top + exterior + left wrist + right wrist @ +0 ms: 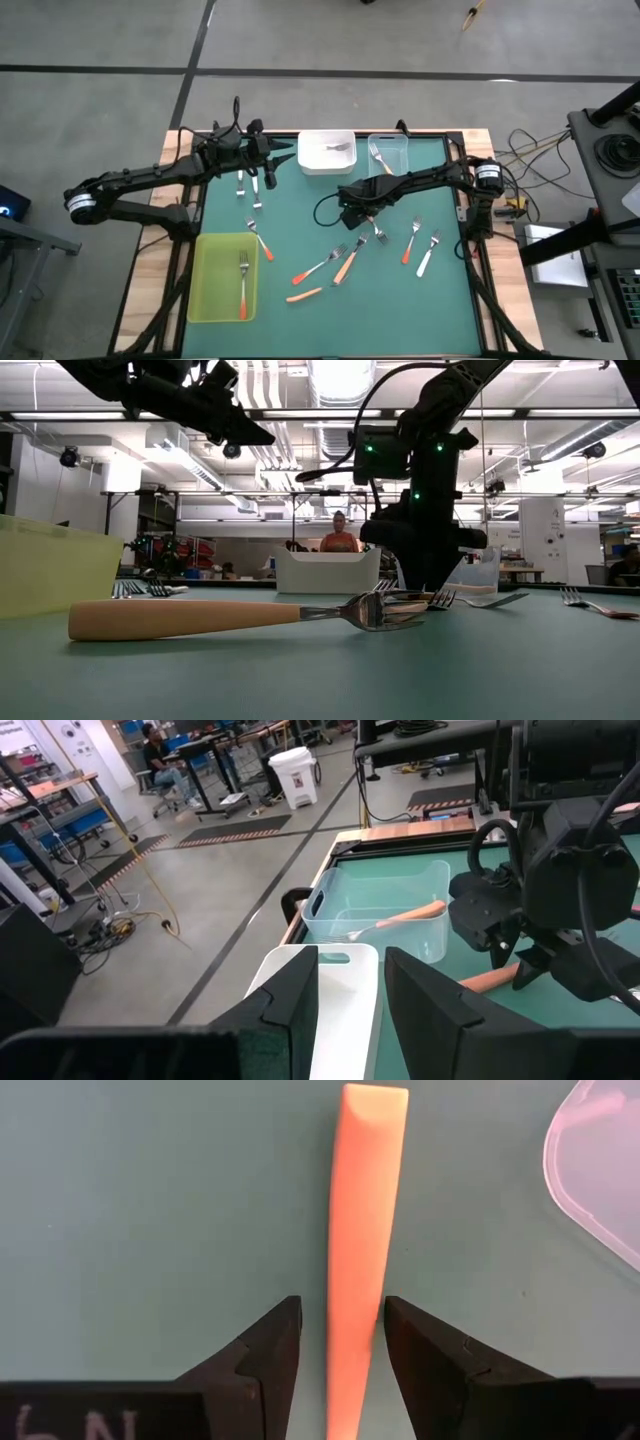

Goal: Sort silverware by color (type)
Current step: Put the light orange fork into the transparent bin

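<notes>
My right gripper (337,1348) is low on the green table (440,290), near the middle. Its 2 fingers (262,1350) are open around an orange fork (362,1250) handle. I should squeeze it in the middle. My left gripper (350,995) waits, open and empty, near the white tray (312,146).

A light-orange-handled fork (240,616) lies across the green tabletop (320,680) in the foreground. Beyond it, the right gripper (425,585) reaches down among forks, a white tray (327,572) beside its fingers.
</notes>
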### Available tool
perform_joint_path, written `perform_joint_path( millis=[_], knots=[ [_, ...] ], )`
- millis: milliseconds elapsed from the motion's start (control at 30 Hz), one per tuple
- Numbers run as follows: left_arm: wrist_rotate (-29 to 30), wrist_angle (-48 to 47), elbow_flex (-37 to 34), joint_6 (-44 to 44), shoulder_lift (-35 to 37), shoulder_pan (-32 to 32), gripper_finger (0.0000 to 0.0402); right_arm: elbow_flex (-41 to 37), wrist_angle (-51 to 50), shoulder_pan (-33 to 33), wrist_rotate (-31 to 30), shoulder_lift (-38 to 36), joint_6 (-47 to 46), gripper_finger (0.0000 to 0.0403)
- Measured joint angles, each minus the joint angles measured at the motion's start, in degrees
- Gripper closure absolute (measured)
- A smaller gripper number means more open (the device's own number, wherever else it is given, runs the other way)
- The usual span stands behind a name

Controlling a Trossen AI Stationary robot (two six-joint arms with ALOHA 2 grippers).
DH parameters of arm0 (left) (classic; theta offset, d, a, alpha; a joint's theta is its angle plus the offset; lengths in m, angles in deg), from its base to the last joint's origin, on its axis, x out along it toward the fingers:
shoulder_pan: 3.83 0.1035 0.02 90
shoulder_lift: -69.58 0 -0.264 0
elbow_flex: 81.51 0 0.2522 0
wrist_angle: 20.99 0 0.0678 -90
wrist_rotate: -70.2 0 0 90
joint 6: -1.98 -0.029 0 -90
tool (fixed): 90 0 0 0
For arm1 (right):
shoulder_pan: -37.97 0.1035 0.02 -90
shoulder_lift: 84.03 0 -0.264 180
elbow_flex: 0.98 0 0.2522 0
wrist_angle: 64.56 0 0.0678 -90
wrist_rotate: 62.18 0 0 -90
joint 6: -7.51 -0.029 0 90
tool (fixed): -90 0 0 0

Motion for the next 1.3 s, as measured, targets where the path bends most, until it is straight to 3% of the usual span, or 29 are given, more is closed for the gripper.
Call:
perform_joint_path(
  millis=[1300],
  knots=[
    [-0.02,0.00,-0.07,-0.17,0.00,0.00,0.0302,-0.18,0.79,-0.25,1.17,0.00,0.98,0.0280]
  ],
)
